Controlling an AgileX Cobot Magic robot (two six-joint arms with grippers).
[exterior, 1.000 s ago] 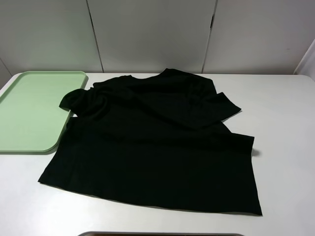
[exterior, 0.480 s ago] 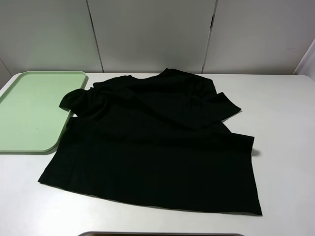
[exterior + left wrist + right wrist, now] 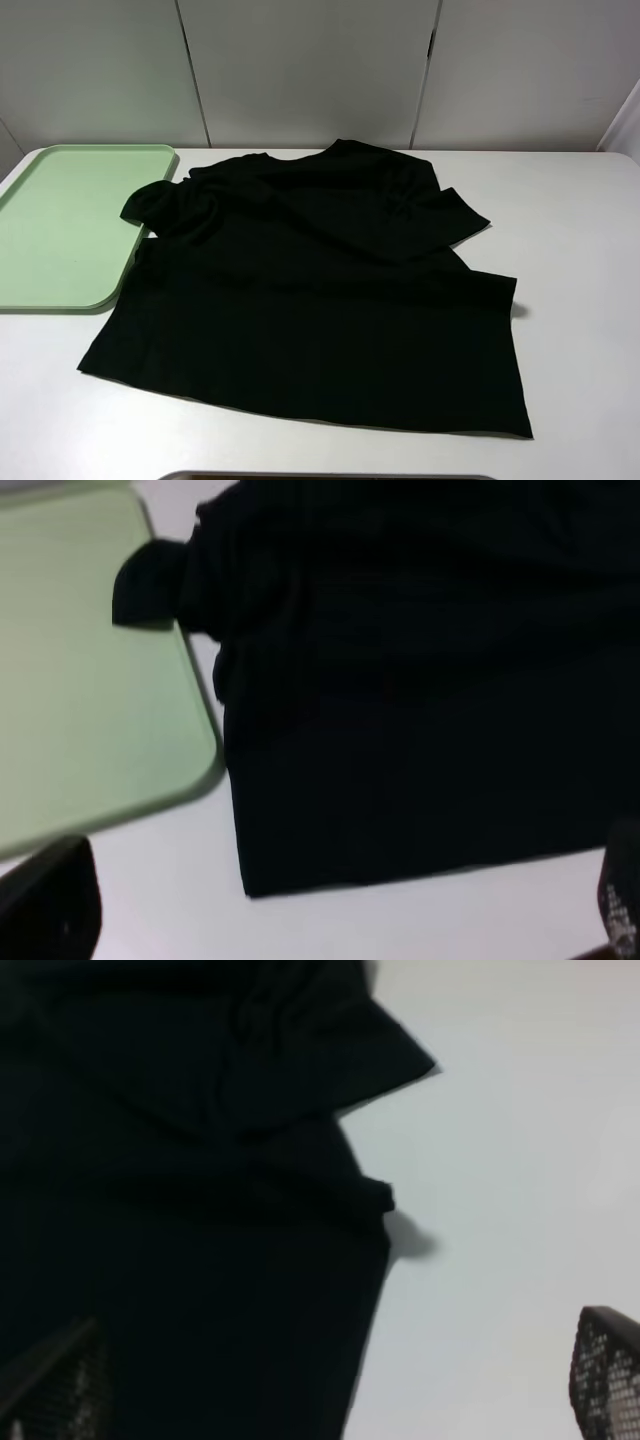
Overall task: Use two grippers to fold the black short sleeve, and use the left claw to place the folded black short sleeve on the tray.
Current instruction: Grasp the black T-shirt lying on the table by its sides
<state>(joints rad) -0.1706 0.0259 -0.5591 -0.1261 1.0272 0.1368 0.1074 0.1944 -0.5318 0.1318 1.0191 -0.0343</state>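
Hovering in front of the near edge of the black short sleeve [image 3: 320,300], the left gripper [image 3: 335,910] on the tray's side and the right gripper [image 3: 330,1390] on the side away from the tray both hang with jaws spread wide, holding nothing. Further back, the shirt lies spread on the white table [image 3: 580,250] just beside the tray [image 3: 60,230], one sleeve lapping over its rim. Nothing has shifted since a second ago.
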